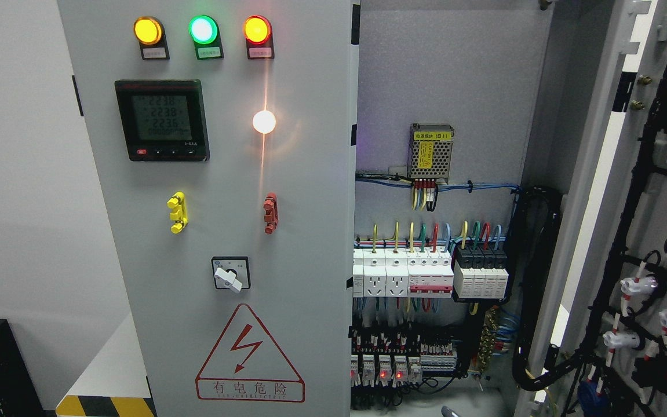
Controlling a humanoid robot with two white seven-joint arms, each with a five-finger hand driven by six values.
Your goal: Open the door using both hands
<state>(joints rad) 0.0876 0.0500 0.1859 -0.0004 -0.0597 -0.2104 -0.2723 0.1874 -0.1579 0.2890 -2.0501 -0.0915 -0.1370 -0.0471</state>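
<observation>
At the right of the head view, the right-hand door (646, 231) of the electrical cabinet (443, 69) stands swung wide, its inner face turned toward the camera so the black wiring harness (629, 243) and white connectors clipped to it are exposed; a door hangs that far out only once it is fully released, so that half of the job reads as done. The left-hand door (217, 220) sits closed and flat, carrying 3 indicator lamps (203, 30) in amber, green and red, a digital meter (161, 120), a rotary switch (230, 274) and a red hazard triangle (250, 356). Between them the interior shows a row of breakers (429, 275) and a small power supply (431, 152). Neither robot hand shows clearly; a small grey shape at the bottom edge is too little to identify, so whether fingers are spread or curled cannot be told. Any further opening would likely concern the left door.
</observation>
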